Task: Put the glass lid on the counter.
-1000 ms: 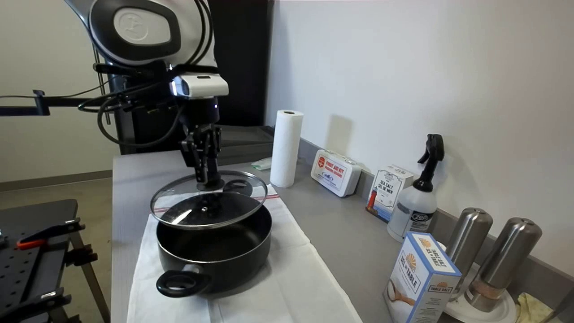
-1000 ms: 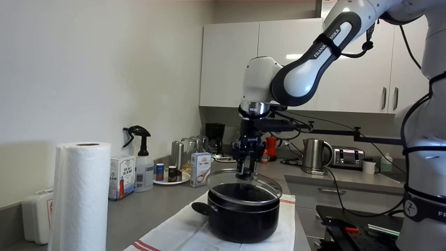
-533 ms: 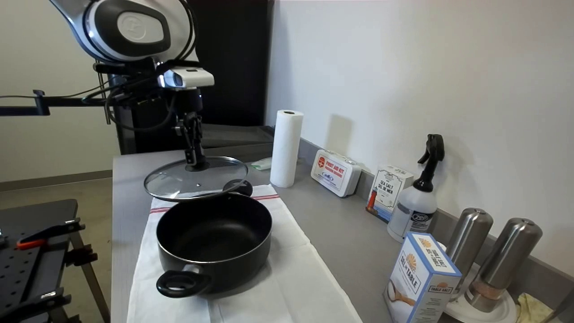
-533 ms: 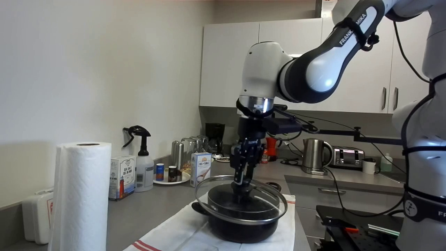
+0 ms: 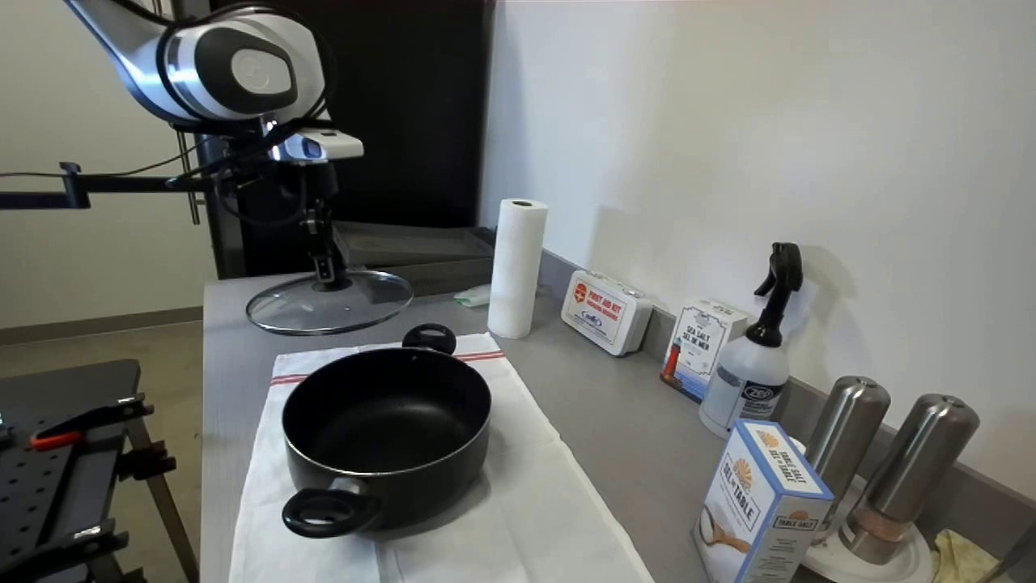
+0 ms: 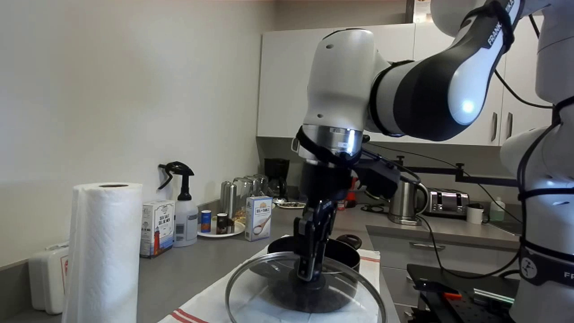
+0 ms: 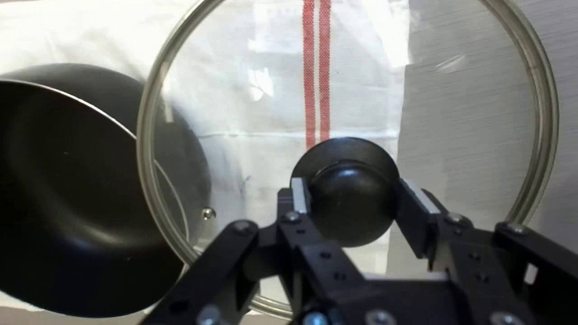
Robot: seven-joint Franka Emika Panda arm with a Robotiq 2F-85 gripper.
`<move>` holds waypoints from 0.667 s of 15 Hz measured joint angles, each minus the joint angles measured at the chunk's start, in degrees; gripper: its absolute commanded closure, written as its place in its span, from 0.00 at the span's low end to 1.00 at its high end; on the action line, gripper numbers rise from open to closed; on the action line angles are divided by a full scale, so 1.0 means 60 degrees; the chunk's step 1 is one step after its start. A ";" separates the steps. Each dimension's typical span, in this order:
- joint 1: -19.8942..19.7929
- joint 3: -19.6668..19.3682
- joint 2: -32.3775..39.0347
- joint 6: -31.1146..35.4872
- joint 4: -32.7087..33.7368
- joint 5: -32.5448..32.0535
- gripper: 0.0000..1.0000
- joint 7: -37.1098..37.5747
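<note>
The glass lid [image 5: 324,312] is a see-through disc with a metal rim and black knob. My gripper [image 5: 328,274] is shut on the knob and holds the lid roughly level, beyond the pot's far handle. In another exterior view the lid [image 6: 309,300] covers part of the pot behind it, with the gripper [image 6: 309,274] at its knob. In the wrist view both fingers of the gripper [image 7: 352,192] press the knob's sides. The lid [image 7: 253,113] there overlaps the cloth's striped end and the grey counter [image 7: 553,27]. The counter [image 5: 583,429] shows around the cloth; the gap beneath the lid is hard to judge.
An open black two-handled pot [image 5: 388,461] stands on a white cloth [image 5: 526,510]. A paper towel roll [image 5: 518,267], first aid kit [image 5: 605,312], salt boxes [image 5: 757,502] and spray bottle [image 5: 745,376] line the wall. A dark grey tray [image 5: 421,255] lies at the counter's far end.
My gripper has carried the lid from over the pot to past its far handle, and lower. The pot's opening is now uncovered. The pot and cloth have not moved.
</note>
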 measured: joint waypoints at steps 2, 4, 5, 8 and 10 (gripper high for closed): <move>0.0279 0.0022 0.0536 0.0000 0.0371 -0.0400 0.75 0.0204; 0.0499 -0.0035 0.1118 0.0000 0.0785 -0.0684 0.75 0.0303; 0.0603 -0.0107 0.1417 0.0001 0.0994 -0.0767 0.75 0.0313; 0.0916 -0.0469 0.2337 0.0028 0.1598 -0.0854 0.75 0.0314; 0.1098 -0.0764 0.2914 0.0117 0.1941 -0.0854 0.75 0.0313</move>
